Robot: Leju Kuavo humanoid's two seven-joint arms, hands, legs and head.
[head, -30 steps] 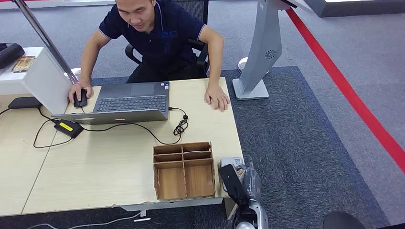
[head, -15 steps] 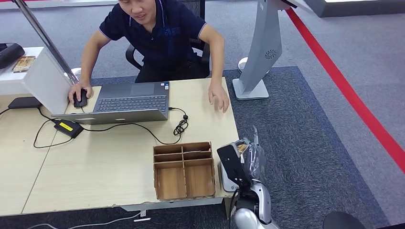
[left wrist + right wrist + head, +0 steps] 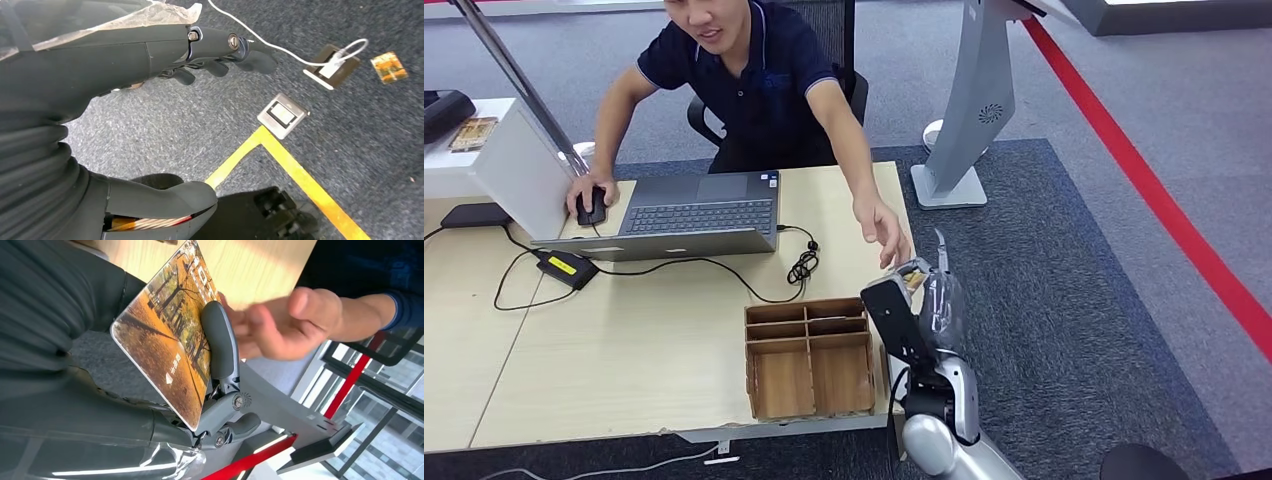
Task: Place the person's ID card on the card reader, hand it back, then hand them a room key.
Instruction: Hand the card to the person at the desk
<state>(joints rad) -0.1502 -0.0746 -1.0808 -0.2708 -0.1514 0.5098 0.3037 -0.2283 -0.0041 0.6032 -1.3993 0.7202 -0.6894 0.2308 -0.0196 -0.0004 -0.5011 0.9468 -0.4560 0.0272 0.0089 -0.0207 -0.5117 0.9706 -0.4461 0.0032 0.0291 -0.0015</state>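
Observation:
My right hand is raised beside the table's right edge and pinches a card printed with orange autumn trees. One dark finger presses on the card's face. In the head view a small orange corner of the card shows at the top of the hand. The seated person's outstretched hand is just above and left of it, palm open, close to the card but apart from it. My left hand hangs over the carpet with fingers apart, holding nothing. My right arm hides the card reader.
A wooden divided organizer stands at the table's front right, just left of my arm. A laptop, cables and a mouse lie farther back. A grey kiosk stand is beyond the table corner.
My right hand has risen from the table's right edge, carrying the card up toward the person. The person has lifted a hand off the table and reached it out to the card.

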